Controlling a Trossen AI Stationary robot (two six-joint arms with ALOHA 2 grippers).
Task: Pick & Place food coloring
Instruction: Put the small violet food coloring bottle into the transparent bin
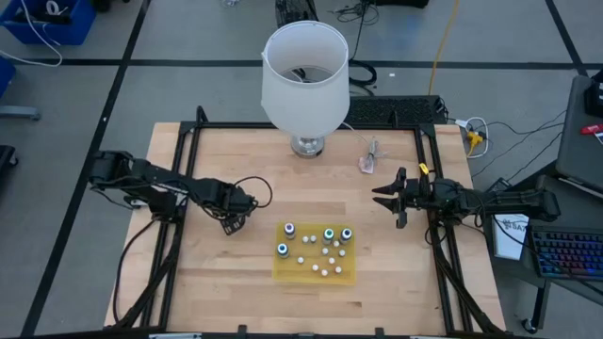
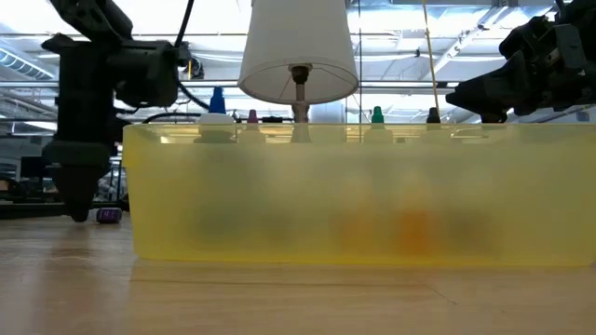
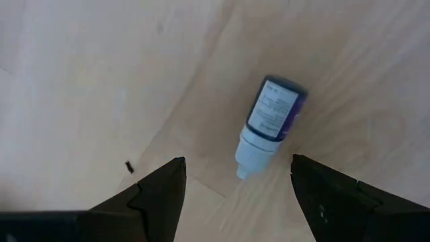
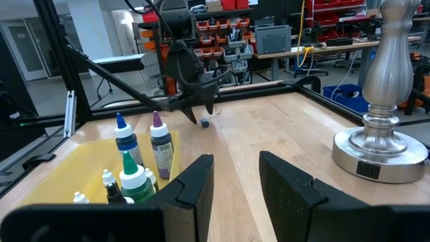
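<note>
One small food coloring bottle [image 3: 272, 117], dark blue-purple with a pale cap, lies on its side on the bare wood left of the yellow tray [image 1: 350, 275]. It also shows low on the table in the low view [image 2: 109, 215]. My left gripper [image 3: 236, 161] points down just over it and is open, one finger on either side of the cap end, apart from it. Several more bottles [image 1: 329, 234] stand upright in the tray. My right gripper [image 1: 388, 198] waits open and level at the table's right side, holding nothing.
A white-shaded lamp [image 1: 304, 80] stands at the far middle of the table on a metal base [image 4: 383, 151]. A small pale object [image 1: 368, 156] lies to its right. Black frame rails [image 1: 179, 169] run along both sides. Bare wood lies between the tray and my left gripper.
</note>
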